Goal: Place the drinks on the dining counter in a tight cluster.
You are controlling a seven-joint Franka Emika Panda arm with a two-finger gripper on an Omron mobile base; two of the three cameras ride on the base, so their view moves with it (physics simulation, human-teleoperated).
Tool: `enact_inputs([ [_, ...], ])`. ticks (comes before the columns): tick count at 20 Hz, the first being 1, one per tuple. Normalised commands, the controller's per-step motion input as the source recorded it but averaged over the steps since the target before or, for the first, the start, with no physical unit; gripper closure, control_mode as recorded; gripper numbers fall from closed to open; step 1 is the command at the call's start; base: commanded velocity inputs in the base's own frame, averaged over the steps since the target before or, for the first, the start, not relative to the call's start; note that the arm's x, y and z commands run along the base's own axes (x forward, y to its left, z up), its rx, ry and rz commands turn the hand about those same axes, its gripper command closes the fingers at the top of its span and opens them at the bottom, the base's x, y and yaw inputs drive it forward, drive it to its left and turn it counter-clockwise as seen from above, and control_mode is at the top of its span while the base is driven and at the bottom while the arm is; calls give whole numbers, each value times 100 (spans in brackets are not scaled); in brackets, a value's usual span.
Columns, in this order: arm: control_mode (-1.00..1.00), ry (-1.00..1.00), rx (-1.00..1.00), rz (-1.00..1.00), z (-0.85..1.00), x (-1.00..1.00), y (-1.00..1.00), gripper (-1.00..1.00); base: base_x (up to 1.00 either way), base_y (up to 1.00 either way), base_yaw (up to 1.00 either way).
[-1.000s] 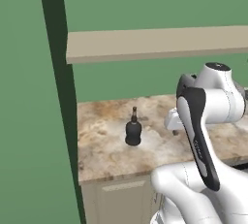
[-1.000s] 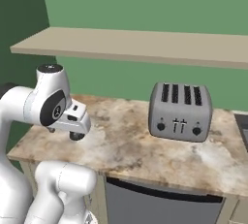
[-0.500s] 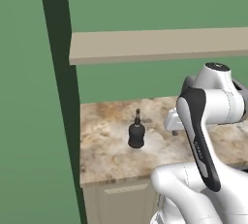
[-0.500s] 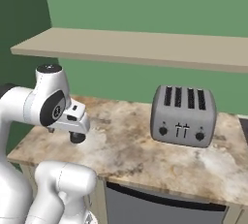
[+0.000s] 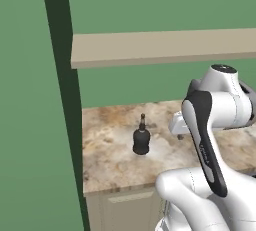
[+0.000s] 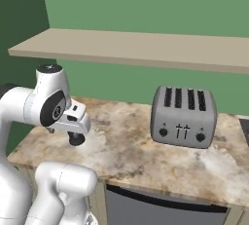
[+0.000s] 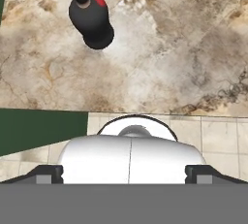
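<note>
A squat black bottle (image 5: 141, 140) with a thin neck stands upright on the small marbled counter (image 5: 115, 165) under the beige shelves. In the hand view the bottle (image 7: 91, 22) sits at the upper left, seen from above, with a red spot on its shoulder. My gripper (image 7: 125, 174) hangs over the counter's front part, open, its fingertips (image 7: 46, 174) wide apart with nothing between them. From the left base view the hand (image 5: 179, 125) is just right of the bottle and apart from it. In the right base view the hand hides most of the bottle (image 6: 76, 140). The dining counter is out of view.
A silver four-slot toaster (image 6: 184, 117) stands on the right part of the counter. Two beige shelves (image 5: 165, 47) run along the green wall above. A dark green wall edge (image 5: 62, 100) bounds the counter on the left. Tiled floor (image 7: 218, 131) lies in front of it.
The whole scene has shifted slightly to the right in both base views, so the camera has moved. The arm keeps its pose, the bottle stands where it was, and the gripper stays open.
</note>
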Motion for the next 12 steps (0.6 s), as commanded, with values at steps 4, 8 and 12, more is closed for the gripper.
enact_inputs([
  [4,100,0,0,0,0,0,0,-100,0,2,0],
  [8,100,0,0,0,0,0,0,-100,0,45,0],
  [12,-100,1,-10,0,0,15,73,-100,0,0,0],
])
